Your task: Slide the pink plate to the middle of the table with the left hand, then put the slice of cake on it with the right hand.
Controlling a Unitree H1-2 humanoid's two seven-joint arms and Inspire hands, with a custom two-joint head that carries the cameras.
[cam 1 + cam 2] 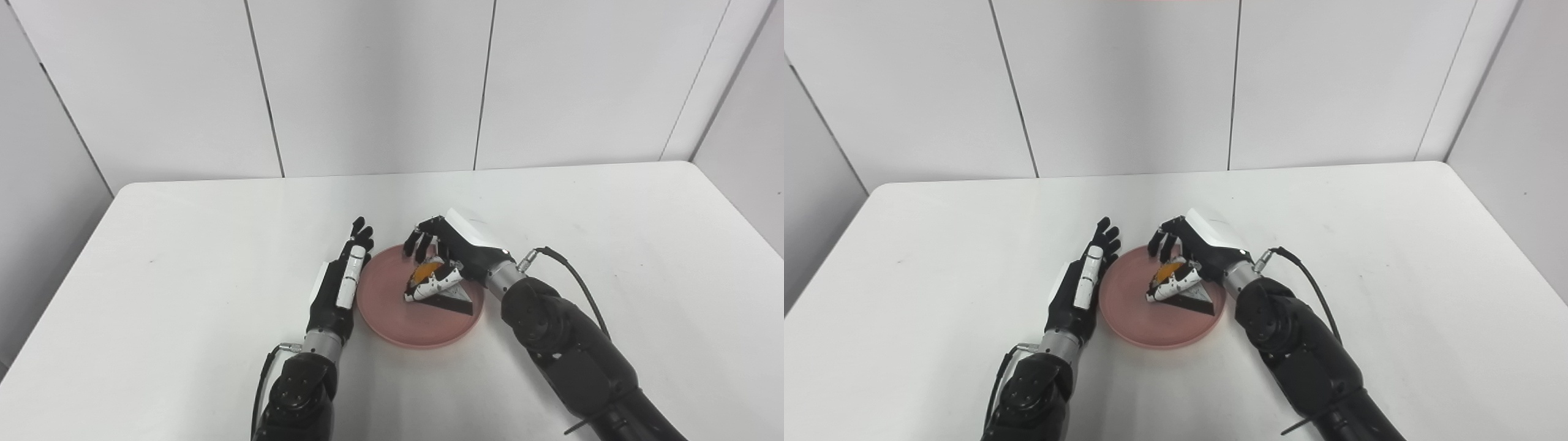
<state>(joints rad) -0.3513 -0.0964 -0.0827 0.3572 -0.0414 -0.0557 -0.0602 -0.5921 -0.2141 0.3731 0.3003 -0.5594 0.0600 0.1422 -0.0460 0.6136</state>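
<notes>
Slice of cake (444, 293): triangular wedge, dark chocolate side, white top with dark specks, orange piece at the back end. It sits on the pink plate (392, 321), toward its right half. Plate is round, shallow-rimmed, near the middle of the white desk (184, 257). Right robot hand (456, 254) is over the plate's far right edge, fingers curled down, thumb and fingers around the slice's wide end; contact looks like a loose pinch. Left robot hand (343, 282) is held on its edge, fingers straight and slightly spread, just beside the plate's left rim, holding nothing.
</notes>
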